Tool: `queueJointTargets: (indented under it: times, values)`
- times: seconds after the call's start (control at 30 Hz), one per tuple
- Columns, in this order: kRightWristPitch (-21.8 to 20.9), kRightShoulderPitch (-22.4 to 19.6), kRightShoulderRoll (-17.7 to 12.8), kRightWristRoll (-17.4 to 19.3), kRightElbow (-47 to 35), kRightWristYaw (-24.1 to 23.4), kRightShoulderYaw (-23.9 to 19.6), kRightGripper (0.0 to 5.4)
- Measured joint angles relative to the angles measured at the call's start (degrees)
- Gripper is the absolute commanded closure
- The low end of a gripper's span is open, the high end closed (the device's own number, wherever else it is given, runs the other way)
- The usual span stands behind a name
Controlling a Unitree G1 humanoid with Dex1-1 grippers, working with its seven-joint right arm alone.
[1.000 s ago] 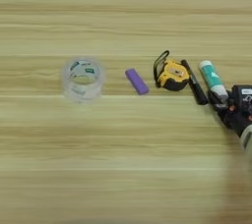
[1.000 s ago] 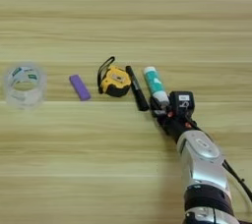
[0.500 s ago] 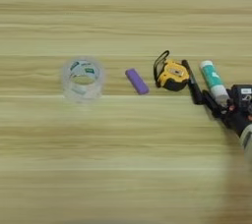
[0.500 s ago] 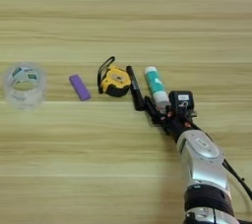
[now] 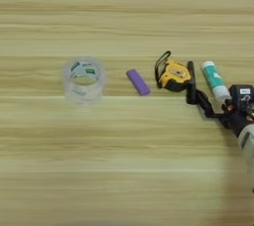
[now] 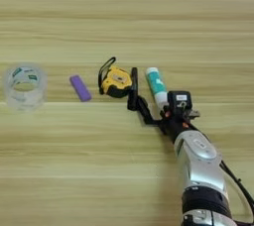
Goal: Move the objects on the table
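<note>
At the right gripper | fingertip meets black marker — gripper opening | tape measure touching marker just left, glue stick just right, purple cylinder and tape roll farther left | risk — a nudge could roll the marker or shove the tape measure
</note>
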Motion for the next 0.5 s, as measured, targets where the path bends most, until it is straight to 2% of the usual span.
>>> queueJointTargets:
  times: [0.3,0.5]
  values:
    - [0.0,0.4,0.1,0.3,-2.4,-1.6,-1.4,0.04]
    - [0.0,1.5,0.2,1.1,-7.8,-2.6,-2.2,0.04]
